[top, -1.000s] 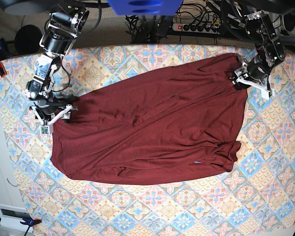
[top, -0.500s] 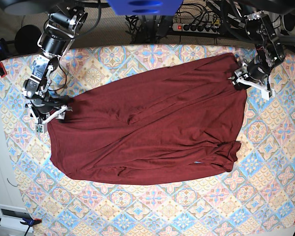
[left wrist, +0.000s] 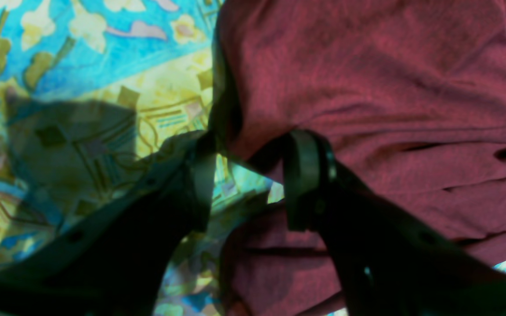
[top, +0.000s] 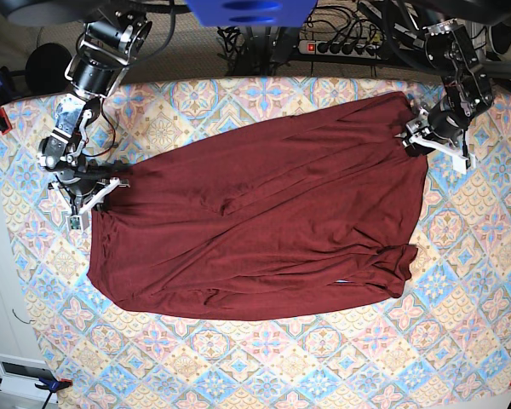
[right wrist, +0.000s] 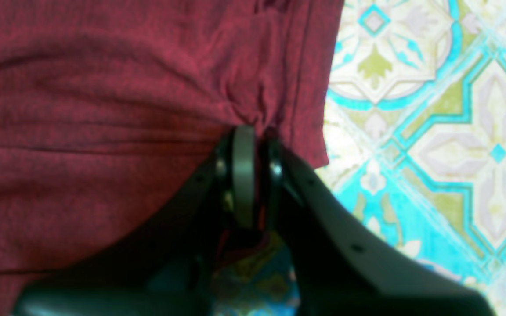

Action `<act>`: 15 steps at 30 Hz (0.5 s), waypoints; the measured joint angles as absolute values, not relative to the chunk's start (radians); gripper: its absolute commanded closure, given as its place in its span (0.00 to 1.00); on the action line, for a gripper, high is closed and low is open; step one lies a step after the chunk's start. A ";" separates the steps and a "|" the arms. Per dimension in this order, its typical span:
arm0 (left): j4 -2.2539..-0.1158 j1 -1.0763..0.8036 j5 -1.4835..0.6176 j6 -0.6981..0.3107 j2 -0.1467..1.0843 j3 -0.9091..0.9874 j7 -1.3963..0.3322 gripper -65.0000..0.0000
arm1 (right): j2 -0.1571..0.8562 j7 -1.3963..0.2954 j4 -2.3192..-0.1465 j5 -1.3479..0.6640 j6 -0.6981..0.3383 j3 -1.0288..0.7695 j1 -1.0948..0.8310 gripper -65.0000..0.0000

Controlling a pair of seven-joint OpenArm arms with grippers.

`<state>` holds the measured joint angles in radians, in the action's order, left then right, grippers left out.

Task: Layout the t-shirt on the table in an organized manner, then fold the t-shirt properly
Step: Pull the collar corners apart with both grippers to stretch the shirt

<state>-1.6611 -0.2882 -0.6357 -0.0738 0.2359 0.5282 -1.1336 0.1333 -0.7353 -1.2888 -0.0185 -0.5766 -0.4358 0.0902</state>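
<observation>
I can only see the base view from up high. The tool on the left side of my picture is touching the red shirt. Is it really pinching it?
Observer: Yes. The right wrist view shows the right tool squeezed shut on a bunched-up edge of the t-shirt.
Child: What about the other tool, up by the shirt's far corner?
Observer: In the left wrist view the left tool has its fingers apart. The shirt's edge runs across the gap, and the table shows through below it.
Child: Is the shirt smooth where it's pinched?
Observer: No. In the right wrist view, little wrinkles fan out from the pinch.
</observation>
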 measured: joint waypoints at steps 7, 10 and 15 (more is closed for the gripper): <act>-1.661 -0.294 -0.636 -0.077 0.276 0.527 -1.134 0.62 | 0.129 -0.743 -1.418 -0.039 -0.597 -0.459 -0.033 0.99; -1.661 -0.294 -0.636 -0.078 0.285 0.528 -1.133 0.62 | 0.128 -0.752 -1.457 -0.062 -0.597 -0.502 -0.078 0.99; -1.661 -0.295 -0.640 -0.079 0.331 0.522 -1.134 0.62 | 0.129 -0.745 -1.462 -0.097 -0.597 -0.549 -0.109 0.99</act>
